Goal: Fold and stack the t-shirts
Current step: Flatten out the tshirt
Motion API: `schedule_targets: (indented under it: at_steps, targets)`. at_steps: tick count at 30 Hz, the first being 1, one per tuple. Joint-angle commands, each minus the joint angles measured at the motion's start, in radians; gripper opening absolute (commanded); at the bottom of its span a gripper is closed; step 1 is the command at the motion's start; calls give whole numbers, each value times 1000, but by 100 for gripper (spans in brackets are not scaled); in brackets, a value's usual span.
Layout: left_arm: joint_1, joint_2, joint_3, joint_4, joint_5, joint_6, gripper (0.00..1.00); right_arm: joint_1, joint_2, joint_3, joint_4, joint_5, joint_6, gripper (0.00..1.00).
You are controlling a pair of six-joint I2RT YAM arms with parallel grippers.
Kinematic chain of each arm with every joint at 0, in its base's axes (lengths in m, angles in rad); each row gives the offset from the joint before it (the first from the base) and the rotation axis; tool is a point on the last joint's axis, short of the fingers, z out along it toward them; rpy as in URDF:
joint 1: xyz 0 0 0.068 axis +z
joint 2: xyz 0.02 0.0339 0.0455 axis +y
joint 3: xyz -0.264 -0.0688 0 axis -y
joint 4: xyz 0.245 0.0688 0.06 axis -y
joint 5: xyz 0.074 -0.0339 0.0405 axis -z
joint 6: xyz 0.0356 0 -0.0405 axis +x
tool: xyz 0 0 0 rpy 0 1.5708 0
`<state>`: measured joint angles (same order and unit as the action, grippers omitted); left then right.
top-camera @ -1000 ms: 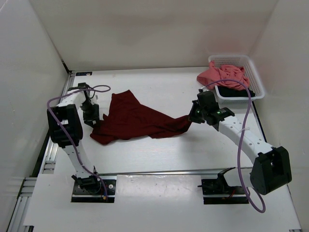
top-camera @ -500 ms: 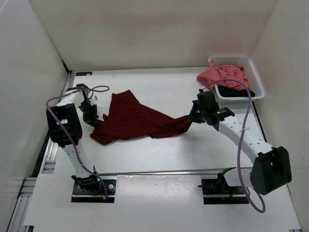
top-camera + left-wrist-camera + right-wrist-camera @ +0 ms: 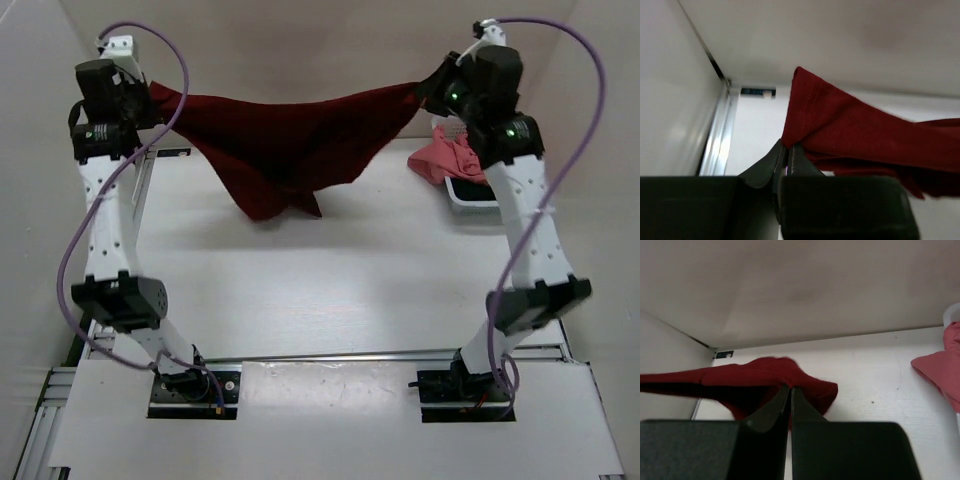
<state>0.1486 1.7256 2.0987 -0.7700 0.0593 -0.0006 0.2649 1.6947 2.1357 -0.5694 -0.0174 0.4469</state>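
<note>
The dark maroon t-shirt (image 3: pixel 285 140) hangs in the air, stretched between both raised arms, its middle sagging toward the table. My left gripper (image 3: pixel 150 95) is shut on its left corner (image 3: pixel 805 115); the fingers pinch the cloth at the hem (image 3: pixel 787 146). My right gripper (image 3: pixel 432 88) is shut on its right corner (image 3: pixel 790 375). A salmon pink t-shirt (image 3: pixel 450 160) drapes over the rim of the white basket (image 3: pixel 470 198) at the right, also showing in the right wrist view (image 3: pixel 942 370). A black t-shirt is visible in the basket.
White walls enclose the table on the left, back and right. A metal rail (image 3: pixel 140 185) runs along the table's left edge. The right arm's upper link stands in front of the basket.
Both arms have swung up high from the table, lifting the maroon t-shirt off the surface and spreading it between them. The left gripper closed on the shirt's left corner.
</note>
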Motion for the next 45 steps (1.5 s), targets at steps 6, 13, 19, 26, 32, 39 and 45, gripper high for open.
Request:
schedule_targets:
  at_steps: [6,13,19,26,32,39,45]
  targets:
    - [-7,-276,-464,38,36,1,10,40,-325,-624,39,-82,-33,0]
    - [-27,-546,-1047,80,25,1,12,218,-666,-1271,60,11,134,0]
    - [-18,-725,-1445,80,25,1,63,361,-728,-1637,72,50,357,10]
    - [49,-785,-1415,-18,24,1,76,361,-747,-1633,-13,140,409,51]
    - [-40,-741,-1425,-29,-24,1,77,361,-708,-1576,-138,287,447,57]
    - [-98,-528,-1395,-18,-56,1,74,298,-664,-1576,-90,254,425,57]
    - [-110,-459,-1387,-18,-79,1,60,249,-569,-1596,-12,153,375,57]
